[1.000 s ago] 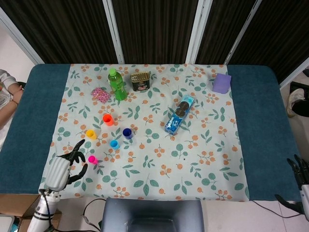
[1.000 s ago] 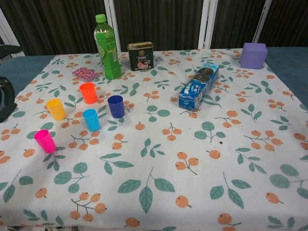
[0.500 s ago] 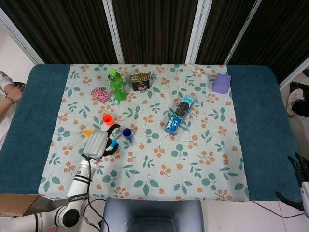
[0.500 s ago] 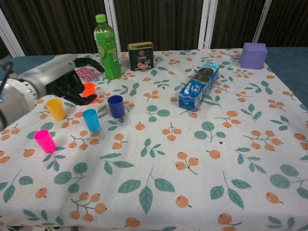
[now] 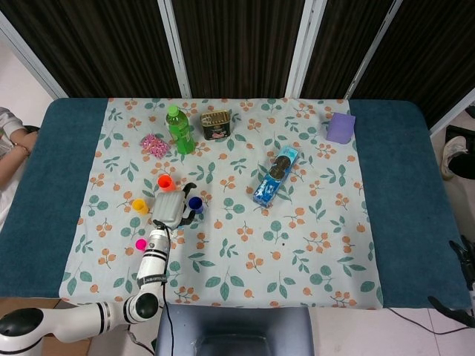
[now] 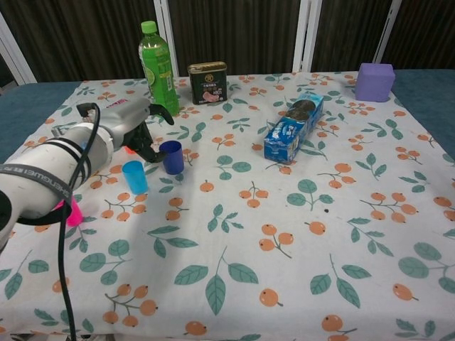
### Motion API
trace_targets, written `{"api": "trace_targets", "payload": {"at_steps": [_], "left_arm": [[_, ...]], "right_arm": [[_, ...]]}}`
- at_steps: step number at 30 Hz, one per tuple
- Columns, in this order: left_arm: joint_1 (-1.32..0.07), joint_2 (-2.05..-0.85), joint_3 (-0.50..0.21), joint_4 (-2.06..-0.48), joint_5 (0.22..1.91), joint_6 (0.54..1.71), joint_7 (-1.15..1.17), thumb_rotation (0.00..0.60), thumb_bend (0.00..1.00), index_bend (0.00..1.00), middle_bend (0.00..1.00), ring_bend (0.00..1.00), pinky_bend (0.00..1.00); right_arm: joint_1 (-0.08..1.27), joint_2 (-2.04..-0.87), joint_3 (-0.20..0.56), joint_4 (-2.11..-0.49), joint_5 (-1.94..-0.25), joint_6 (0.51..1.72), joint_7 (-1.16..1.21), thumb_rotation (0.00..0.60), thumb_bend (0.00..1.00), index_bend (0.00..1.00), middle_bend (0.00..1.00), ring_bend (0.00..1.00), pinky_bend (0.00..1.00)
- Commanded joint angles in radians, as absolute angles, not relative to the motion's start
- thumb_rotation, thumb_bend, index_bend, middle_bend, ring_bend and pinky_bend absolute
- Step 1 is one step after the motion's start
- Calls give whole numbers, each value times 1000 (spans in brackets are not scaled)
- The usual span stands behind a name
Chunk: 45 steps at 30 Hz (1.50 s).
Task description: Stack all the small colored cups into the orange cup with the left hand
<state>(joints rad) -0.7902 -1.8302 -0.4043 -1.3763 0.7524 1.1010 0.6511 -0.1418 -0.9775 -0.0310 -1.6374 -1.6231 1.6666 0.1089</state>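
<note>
The orange cup [image 5: 165, 182] stands left of centre on the floral cloth; in the chest view only a sliver of it [image 6: 130, 149] shows behind my left hand. My left hand [image 5: 171, 208] [image 6: 132, 125] hovers over the cup cluster with its fingers apart, holding nothing, and its fingertips hang on either side of the dark blue cup [image 5: 196, 204] [image 6: 171, 156]. The light blue cup [image 6: 134, 177] stands in front of the hand and is hidden in the head view. The yellow cup [image 5: 139, 205] and the pink cup [image 5: 141, 244] [image 6: 72, 214] stand to the left. My right hand [image 5: 465, 261] barely shows at the table's right edge.
A green bottle [image 5: 179, 130] [image 6: 158, 69], a dark tin [image 5: 216, 125] [image 6: 207, 82] and a pink packet [image 5: 155, 144] stand behind the cups. A blue biscuit pack [image 5: 275, 175] [image 6: 293, 126] lies at centre, a purple box [image 5: 341, 127] [image 6: 375, 82] far right. A person's arm [image 5: 11, 137] is at the left edge.
My left arm has swung from the table's front left corner in over the cups, ending beside the dark blue cup. No cup has moved. The right hand stays at the right edge.
</note>
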Motion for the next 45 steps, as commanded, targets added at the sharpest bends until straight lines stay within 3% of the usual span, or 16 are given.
{"api": "trace_targets", "payload": {"at_steps": [1, 9, 22, 31, 41, 44, 45], "left_arm": [[-799, -1837, -390, -1360, 743, 1094, 651, 600, 349, 272, 1000, 1000, 1000], [-811, -1851, -375, -1324, 737, 1095, 648, 600, 349, 292, 1000, 1000, 1000], [-831, -1883, -370, -1252, 742, 1091, 608, 600, 341, 438, 1000, 1000, 1000], [-832, -1880, -374, -1255, 755, 1098, 579, 600, 340, 474, 1000, 1000, 1000], [-819, -1791, -438, -1318, 778, 1138, 522, 600, 340, 481, 1000, 1000, 1000], [-784, -1741, -411, -1368, 831, 1213, 535, 600, 340, 482, 1000, 1000, 1000], [-791, -1732, -425, -1343, 822, 1190, 523, 600, 340, 482, 1000, 1000, 1000]], "right_arm": [[-143, -976, -31, -1636, -1624, 1669, 112, 600, 190, 0, 0, 0, 0], [-145, -977, -31, -1634, -1627, 1673, 114, 600, 190, 0, 0, 0, 0], [-150, -972, -30, -1631, -1627, 1684, 132, 600, 190, 0, 0, 0, 0], [-151, -971, -29, -1631, -1627, 1685, 134, 600, 191, 0, 0, 0, 0], [-152, -968, -27, -1630, -1624, 1686, 143, 600, 191, 0, 0, 0, 0], [-153, -967, -27, -1630, -1623, 1687, 145, 600, 190, 0, 0, 0, 0], [-153, -967, -27, -1630, -1624, 1687, 145, 600, 190, 0, 0, 0, 0]]}}
